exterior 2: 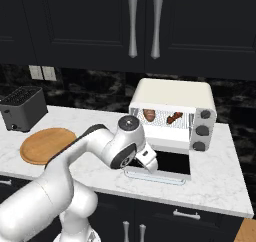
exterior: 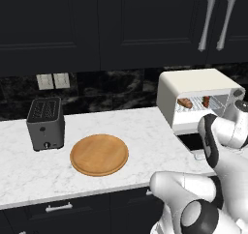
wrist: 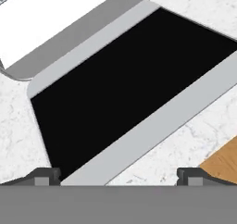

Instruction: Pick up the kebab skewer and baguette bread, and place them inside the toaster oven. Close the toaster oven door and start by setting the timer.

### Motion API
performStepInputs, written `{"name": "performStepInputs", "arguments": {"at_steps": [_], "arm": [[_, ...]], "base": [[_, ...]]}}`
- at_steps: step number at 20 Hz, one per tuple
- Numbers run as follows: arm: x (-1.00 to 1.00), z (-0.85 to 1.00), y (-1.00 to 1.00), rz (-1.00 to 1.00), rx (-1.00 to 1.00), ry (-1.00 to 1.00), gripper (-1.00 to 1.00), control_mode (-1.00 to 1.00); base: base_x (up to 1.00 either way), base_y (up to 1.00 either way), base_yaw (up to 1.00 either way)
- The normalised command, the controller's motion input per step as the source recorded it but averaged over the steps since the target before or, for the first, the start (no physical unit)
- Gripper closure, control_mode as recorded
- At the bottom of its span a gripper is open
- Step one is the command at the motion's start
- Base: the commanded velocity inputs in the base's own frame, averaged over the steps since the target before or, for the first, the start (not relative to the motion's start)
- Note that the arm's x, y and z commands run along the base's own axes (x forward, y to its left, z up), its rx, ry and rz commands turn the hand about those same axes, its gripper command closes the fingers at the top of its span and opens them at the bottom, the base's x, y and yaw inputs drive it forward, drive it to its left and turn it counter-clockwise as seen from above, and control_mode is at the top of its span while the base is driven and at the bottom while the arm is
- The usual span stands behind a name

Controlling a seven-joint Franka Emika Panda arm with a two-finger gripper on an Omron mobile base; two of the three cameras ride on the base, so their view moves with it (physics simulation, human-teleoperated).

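The cream-white toaster oven (exterior: 196,85) stands on the counter with its door (exterior 2: 170,162) folded down flat, dark glass up. On the wire rack inside lie the golden-brown baguette bread (exterior 2: 149,114) on the left and the dark red kebab skewer (exterior 2: 174,118) to its right. Both also show in the left base view: the baguette bread (exterior: 184,102) and the kebab skewer (exterior: 206,101). My gripper (exterior 2: 150,167) hangs low over the door's front left corner, open and holding nothing. In the hand view the gripper (wrist: 118,176) looks straight down on the door's black glass (wrist: 120,79).
A round wooden board (exterior: 99,154) lies mid-counter, with a dark grey slot toaster (exterior: 46,123) to its left. Three knobs (exterior 2: 202,131) sit on the oven's right side. Dark wall cabinets hang above. The counter's front edge runs just before the door handle (exterior 2: 155,178).
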Motion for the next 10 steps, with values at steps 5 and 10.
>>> {"name": "performStepInputs", "arguments": {"at_steps": [5,10], "arm": [[-0.75,-0.25,0.00,0.23,-0.02,-0.01,-1.00,-1.00],[-0.02,-0.17,0.12,0.23,-0.04,0.00,-1.00,-1.00]], "base": [[0.00,0.00,0.00],[0.00,0.00,0.00]]}}
